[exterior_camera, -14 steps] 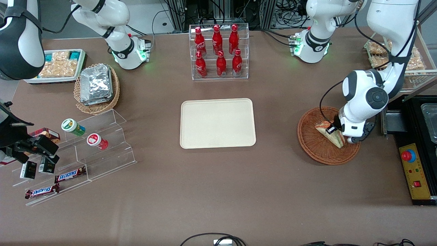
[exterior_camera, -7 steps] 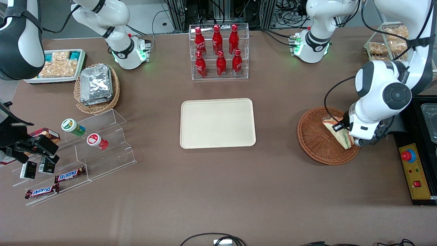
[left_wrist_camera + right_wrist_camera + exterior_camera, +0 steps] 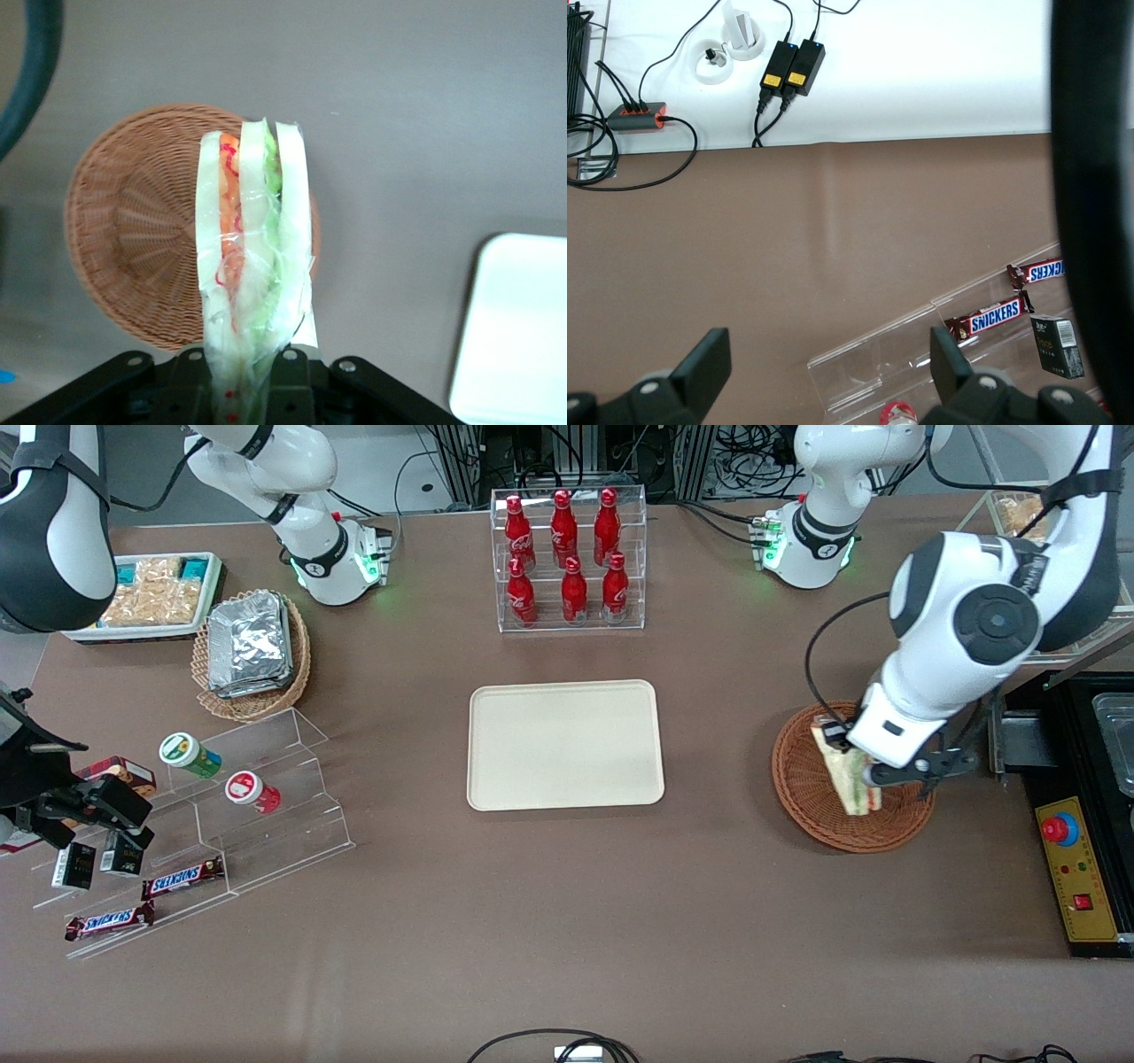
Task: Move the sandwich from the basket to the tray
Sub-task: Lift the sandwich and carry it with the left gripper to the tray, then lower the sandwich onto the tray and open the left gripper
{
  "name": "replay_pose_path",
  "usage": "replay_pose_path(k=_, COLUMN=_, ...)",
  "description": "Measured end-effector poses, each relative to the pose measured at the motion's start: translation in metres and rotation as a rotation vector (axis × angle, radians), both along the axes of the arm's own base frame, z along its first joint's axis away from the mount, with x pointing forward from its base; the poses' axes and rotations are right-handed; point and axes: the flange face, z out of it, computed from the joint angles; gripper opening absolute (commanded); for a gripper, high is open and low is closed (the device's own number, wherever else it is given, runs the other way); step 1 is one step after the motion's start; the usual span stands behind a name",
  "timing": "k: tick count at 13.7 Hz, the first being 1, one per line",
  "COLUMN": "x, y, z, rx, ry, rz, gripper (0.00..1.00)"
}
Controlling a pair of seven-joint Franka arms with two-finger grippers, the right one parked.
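Clamped on the sandwich, the left gripper hangs above the basket, its fingers pinching the wrapped wedge at one end so the bread and filling layers stand on edge, clear of the wicker. Below the gripper the basket holds nothing else. Well apart from the gripper, toward the parked arm's end of the table, lies the bare tray.
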Motion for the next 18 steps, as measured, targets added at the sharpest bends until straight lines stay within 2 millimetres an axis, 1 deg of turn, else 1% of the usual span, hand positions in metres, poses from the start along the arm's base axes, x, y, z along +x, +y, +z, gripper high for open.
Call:
replay_pose_path(k=3, x=-0.010, y=-0.057, z=0.002, rx=-0.024, ry=-0.002, rz=-0.103, gripper=0.05)
replay_pose_path(k=5, x=-0.017, y=-0.087, z=-0.002, rx=-0.039, ry=0.007, rz=-0.157, gripper=0.06)
replay_pose_path(k=7, x=-0.028, y=-0.118, z=-0.013, rx=-0.047, ry=0.031, rz=-0.215, gripper=0.06)
replay_pose_path(k=9, x=-0.044, y=-0.151, z=-0.026, rx=-0.042, ry=0.053, rz=-0.251, gripper=0.06)
replay_pose_path(k=11, x=-0.060, y=-0.183, z=-0.043, rx=-0.006, ry=0.063, rz=-0.268, gripper=0.05)
replay_pose_path(k=14, x=-0.082, y=-0.231, z=-0.078, rx=0.020, ry=0.067, rz=-0.269, gripper=0.06)
replay_pose_path(k=16, x=-0.091, y=-0.255, z=-0.106, rx=0.018, ry=0.059, rz=-0.245, gripper=0.06)
replay_pose_path(k=18, x=-0.102, y=-0.274, z=-0.132, rx=0.021, ry=0.062, rz=-0.227, gripper=0.06)
